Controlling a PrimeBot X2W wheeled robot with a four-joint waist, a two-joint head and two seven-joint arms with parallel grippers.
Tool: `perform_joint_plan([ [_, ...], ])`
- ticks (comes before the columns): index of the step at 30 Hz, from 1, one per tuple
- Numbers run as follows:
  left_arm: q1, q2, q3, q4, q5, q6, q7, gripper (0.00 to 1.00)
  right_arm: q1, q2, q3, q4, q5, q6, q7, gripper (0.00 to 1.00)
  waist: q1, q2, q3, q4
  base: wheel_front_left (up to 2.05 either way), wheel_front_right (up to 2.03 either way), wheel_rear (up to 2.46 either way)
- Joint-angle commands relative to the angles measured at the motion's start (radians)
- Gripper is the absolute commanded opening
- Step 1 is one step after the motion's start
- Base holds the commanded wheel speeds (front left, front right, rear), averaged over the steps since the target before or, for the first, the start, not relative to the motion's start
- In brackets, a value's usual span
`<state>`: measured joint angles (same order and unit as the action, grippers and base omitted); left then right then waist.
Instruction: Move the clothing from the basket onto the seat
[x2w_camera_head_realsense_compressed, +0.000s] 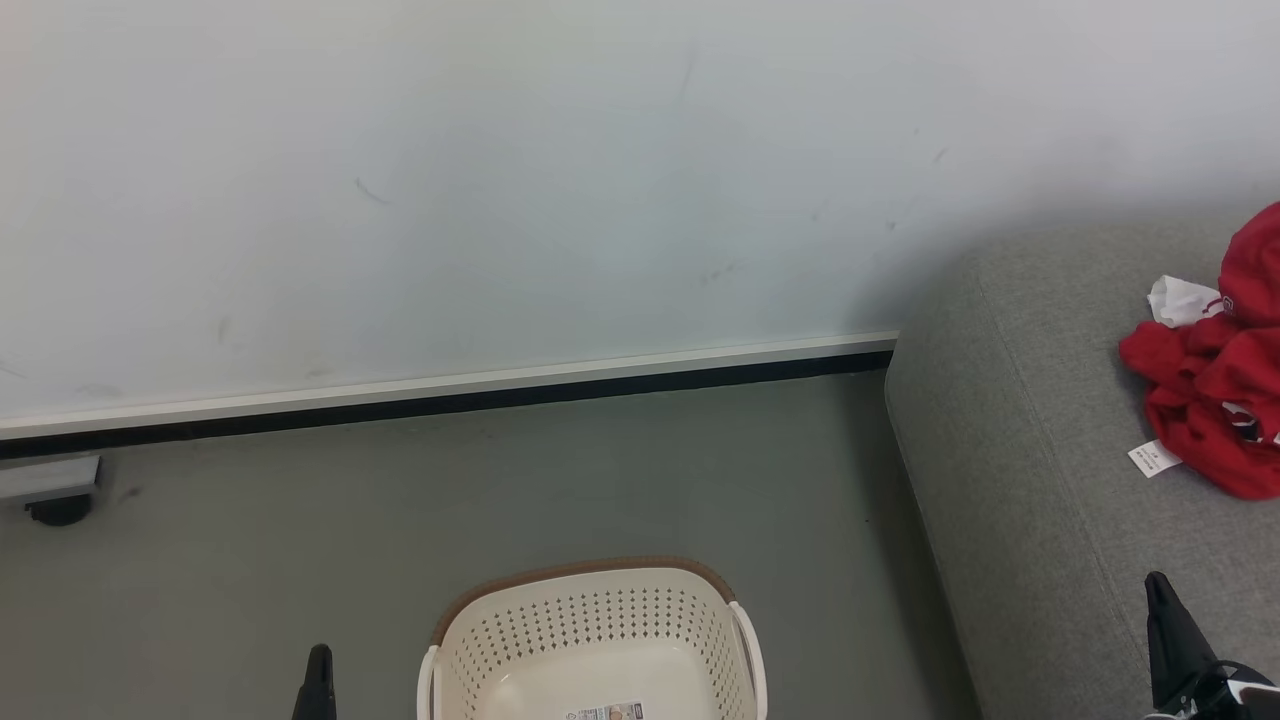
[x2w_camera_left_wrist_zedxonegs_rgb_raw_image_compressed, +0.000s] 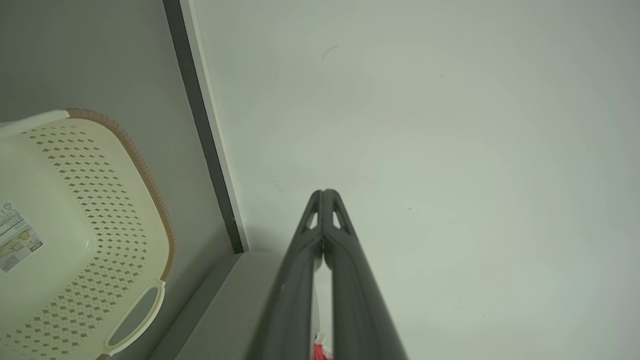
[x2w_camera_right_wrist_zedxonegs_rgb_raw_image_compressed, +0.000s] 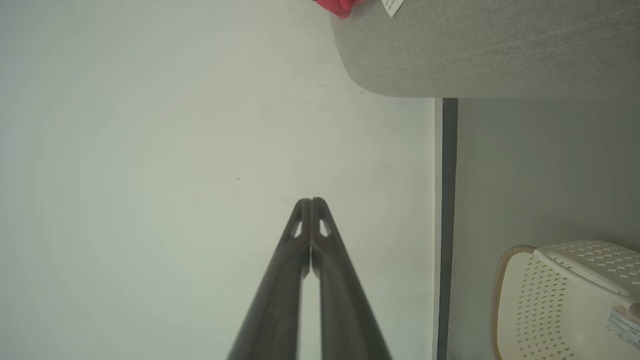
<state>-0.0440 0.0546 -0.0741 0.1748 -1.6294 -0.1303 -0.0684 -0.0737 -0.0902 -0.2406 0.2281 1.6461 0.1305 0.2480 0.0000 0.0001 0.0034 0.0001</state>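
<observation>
Two long dark tapered finger pairs, clenched tip to tip: left gripper, right gripper. Crumpled red clothing heaped on woven grey seat. Cream perforated basket, brown braided rim, rounded corners, on smooth grey floor near seat.

The left gripper, with two long dark fingers, rises just to the left of the cream perforated plastic basket and points upward in the head view. The right gripper stands well to the right of the basket. On both arms the jaws are pressed together, tips touching.
</observation>
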Motion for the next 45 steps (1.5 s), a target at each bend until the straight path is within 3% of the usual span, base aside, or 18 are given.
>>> perform_joint_plan([
  [1, -0.007, 0.001, 0.002, 0.003, -0.004, -0.002, 0.003, 0.0, -0.007, 0.004, -0.002, 0.001, -0.005, 0.0, 0.006, 0.0, 0.0, -0.0001, 0.0, 0.0, 0.0, 0.0, 0.0],
  [45, -0.006, -0.002, 0.007, 0.003, 0.001, -0.002, 0.005, 0.0, -0.012, 0.018, -0.023, 0.003, -0.022, 0.0, 0.023, 0.0, 0.0, -0.0001, 0.0, 0.0, 0.0, 0.0, 0.0],
])
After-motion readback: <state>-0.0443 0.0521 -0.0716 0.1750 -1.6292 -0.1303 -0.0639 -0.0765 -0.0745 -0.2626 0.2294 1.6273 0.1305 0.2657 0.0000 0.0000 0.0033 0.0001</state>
